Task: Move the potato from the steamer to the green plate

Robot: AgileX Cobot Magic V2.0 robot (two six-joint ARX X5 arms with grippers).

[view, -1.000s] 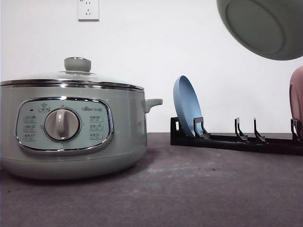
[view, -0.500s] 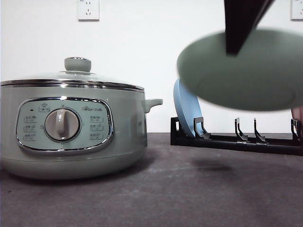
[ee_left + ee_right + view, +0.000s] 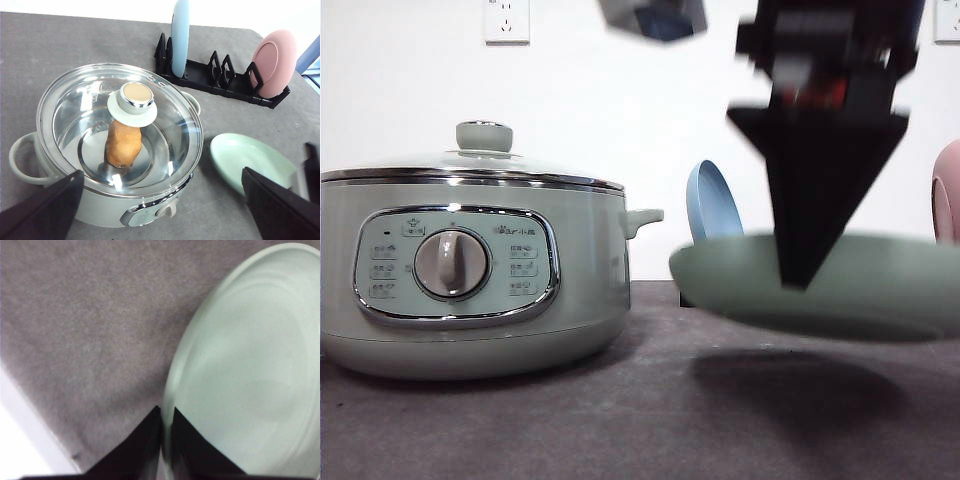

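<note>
The steamer (image 3: 470, 275) stands on the left with its glass lid (image 3: 120, 122) shut. Through the lid I see the potato (image 3: 122, 145) lying on the steamer's floor. My left gripper (image 3: 162, 212) hangs above the steamer, wide open and holding nothing. To the steamer's right, my right gripper (image 3: 800, 270) is shut on the rim of the green plate (image 3: 820, 290). It holds the plate flat, just above the table. The green plate (image 3: 250, 160) also shows beside the pot, and the right fingers (image 3: 150, 440) pinch the green plate (image 3: 250, 370) at its edge.
A black dish rack (image 3: 215, 82) stands behind at the right. It holds a blue plate (image 3: 712, 210) upright and a pink plate (image 3: 272, 62). The grey table (image 3: 570, 420) has open room in front of the steamer. A wall is close behind.
The right gripper has brought the green plate down from high at the upper right and turned it flat, close over the table beside the steamer. The steamer and lid have not moved.
</note>
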